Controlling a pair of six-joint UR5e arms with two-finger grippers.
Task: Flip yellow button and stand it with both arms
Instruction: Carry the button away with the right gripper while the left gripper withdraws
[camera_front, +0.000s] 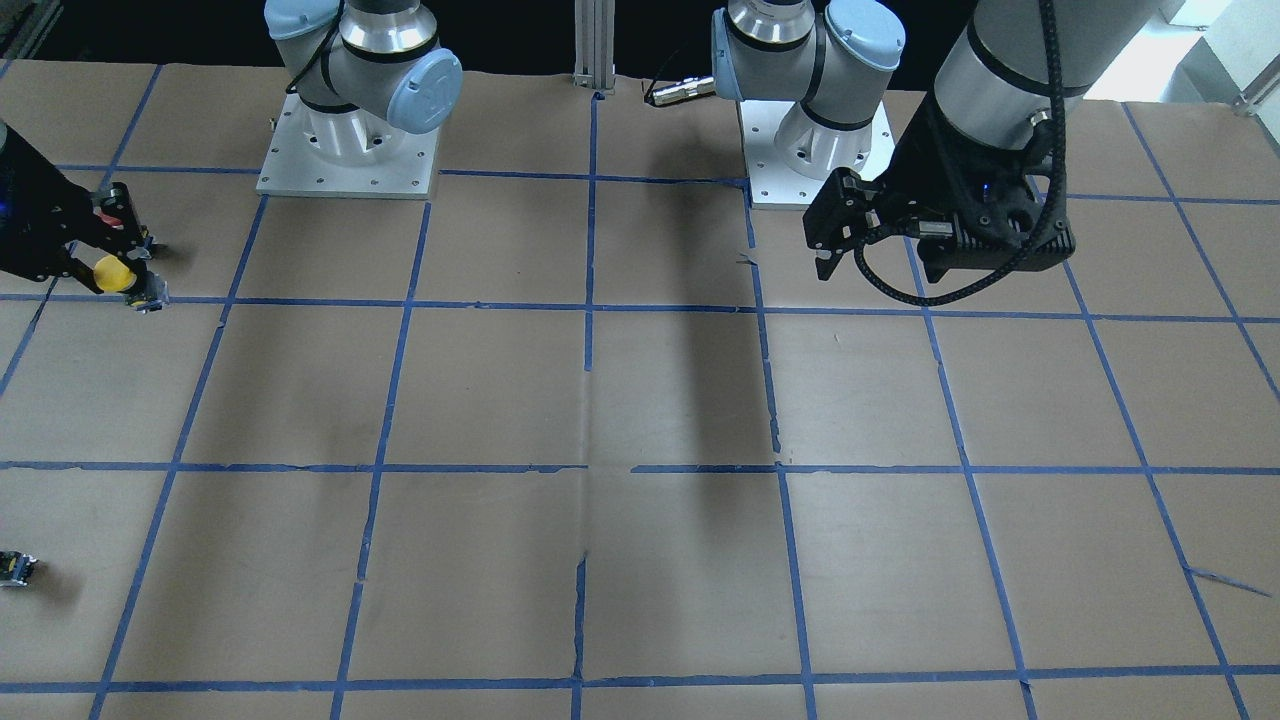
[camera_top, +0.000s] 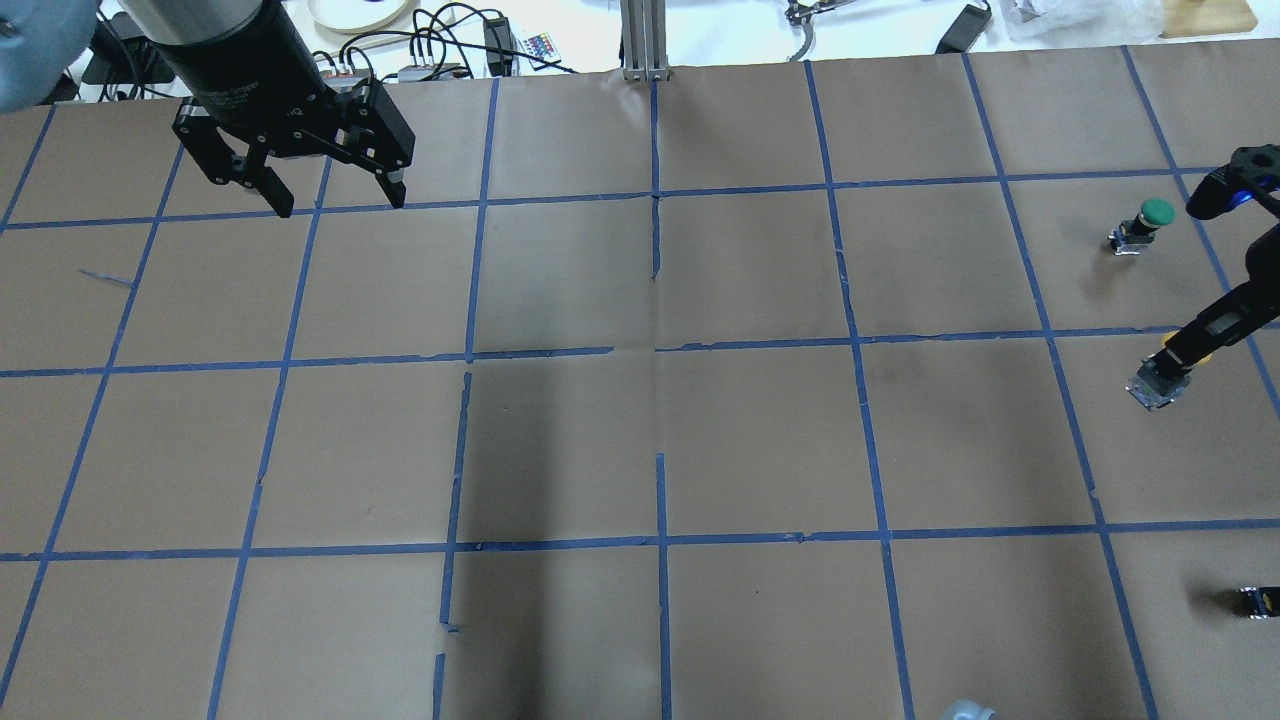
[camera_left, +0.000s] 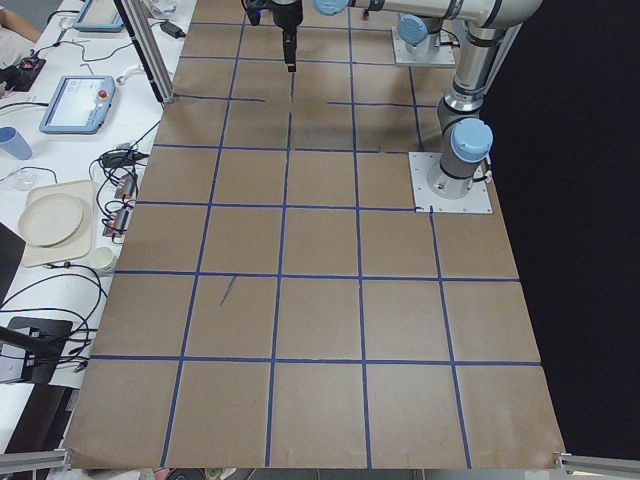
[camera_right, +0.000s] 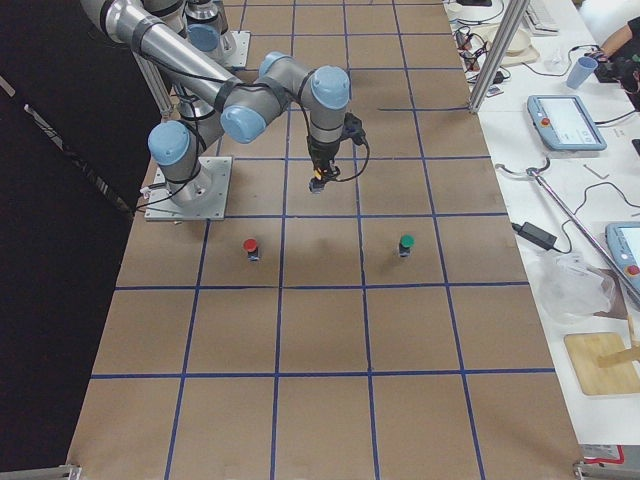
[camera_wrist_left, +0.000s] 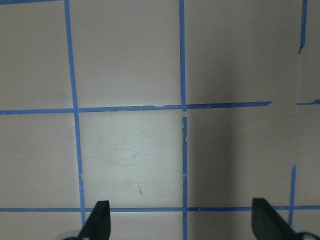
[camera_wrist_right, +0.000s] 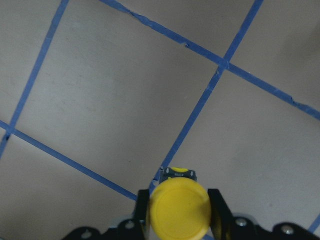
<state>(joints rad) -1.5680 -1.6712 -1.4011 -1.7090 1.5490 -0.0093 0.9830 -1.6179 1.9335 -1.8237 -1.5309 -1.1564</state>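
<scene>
Firmly held: the yellow-capped push button (camera_wrist_right: 180, 212) sits in the black two-finger right gripper (camera_wrist_right: 180, 207)

Overhead, the black two-finger left gripper (camera_top: 338, 203) hangs over the far left of the brown paper table (camera_top: 640, 450). Its jaws are spread and nothing is between them. At the right edge the right gripper clamps the button, and a green-capped button (camera_top: 1150, 215) stands just beyond it. A small capless black block (camera_top: 1258, 600) lies nearer the robot.

Facing the robot, the held button slants, its grey-black body lowest.

From the right end, a red-capped button (camera_right: 250, 245) and the green one stand on the table, well apart from each other.

On the left wrist, the fingertips (camera_wrist_left: 97, 220) are wide apart over the blue tape grid (camera_wrist_left: 182, 107).

On the right wrist, the fingers (camera_wrist_right: 217, 207) press on both sides of the button just behind the yellow cap, which faces the camera. The body is clear of the paper.
</scene>
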